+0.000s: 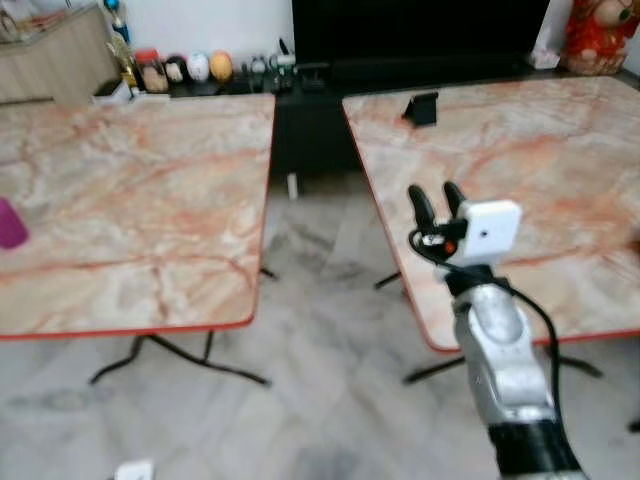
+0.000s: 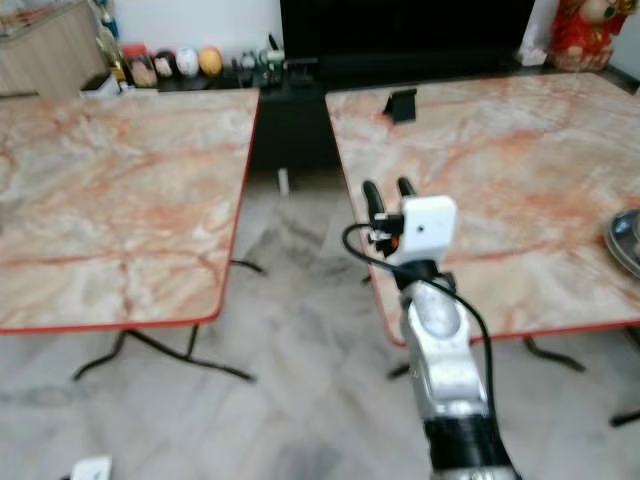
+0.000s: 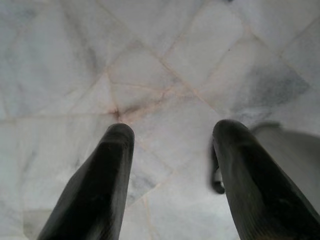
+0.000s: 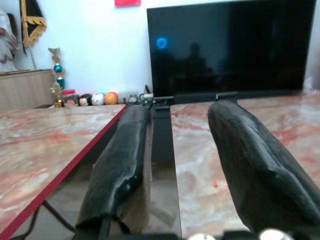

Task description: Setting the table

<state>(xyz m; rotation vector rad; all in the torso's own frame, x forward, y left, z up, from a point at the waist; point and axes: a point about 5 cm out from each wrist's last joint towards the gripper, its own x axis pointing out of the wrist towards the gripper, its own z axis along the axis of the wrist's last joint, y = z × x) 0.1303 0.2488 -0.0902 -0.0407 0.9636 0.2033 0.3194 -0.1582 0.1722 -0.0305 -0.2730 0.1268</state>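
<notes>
Two marble-topped tables with red edges are seen side by side, the left table (image 1: 130, 200) and the right table (image 1: 520, 190), parted by a strip of pale tiled floor (image 1: 320, 330). Taking the right table as landmark: the right gripper (image 1: 436, 202) is held raised over its near left edge, at the gap between the tables, its two black fingers (image 4: 122, 165) spread apart with nothing between them (in the right wrist view they point along the gap toward a dark television (image 4: 230, 47) at the wall beyond the table). A small dark stand (image 1: 421, 108) is set on the table's far left corner, and the rim of a grey plate (image 2: 626, 240) is seen on its right side. A red ornament (image 1: 598, 35) is placed beyond its far right corner. Across the gap, a pink object (image 1: 10, 224) lies on the left table. Small figurines (image 1: 195, 68) are lined up on a low shelf beyond the left table. The left gripper (image 3: 172, 185) is pointed down at the floor, fingers apart and empty.
</notes>
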